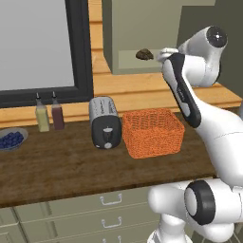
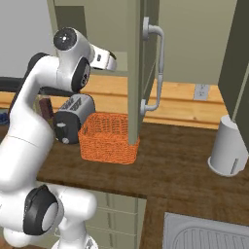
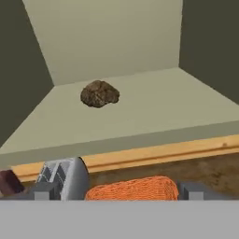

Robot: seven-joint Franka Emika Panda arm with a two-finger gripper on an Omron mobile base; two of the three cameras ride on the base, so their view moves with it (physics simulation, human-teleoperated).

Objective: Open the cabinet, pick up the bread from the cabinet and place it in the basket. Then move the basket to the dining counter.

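Low in the hand view, the gripper [image 3: 113,191] has its two grey fingertips [image 3: 45,190] spread wide apart, with nothing between them. Just past them lie the top of the toaster [image 3: 63,177] and the rim of the orange woven basket [image 3: 135,187]. Farther ahead, the cabinet [image 3: 140,107] stands open, and the bread [image 3: 99,93], a small dark brown lump, sits on its grey-green shelf, left of centre and towards the back, apart from the walls.

From the left base view, the bread [image 1: 144,54] lies on the shelf just beside the raised hand. On the wooden worktop [image 1: 66,166] below, the basket [image 1: 152,132] stands just beside the toaster [image 1: 105,122], with two bottles [image 1: 50,113] and a bowl of blueberries [image 1: 10,139] farther left.

Seen from the right base view, the cabinet door [image 2: 138,73] is swung out, edge-on, with its silver bar handle [image 2: 154,68] facing right. A grey canister [image 2: 228,146] stands by the sink [image 2: 204,233].
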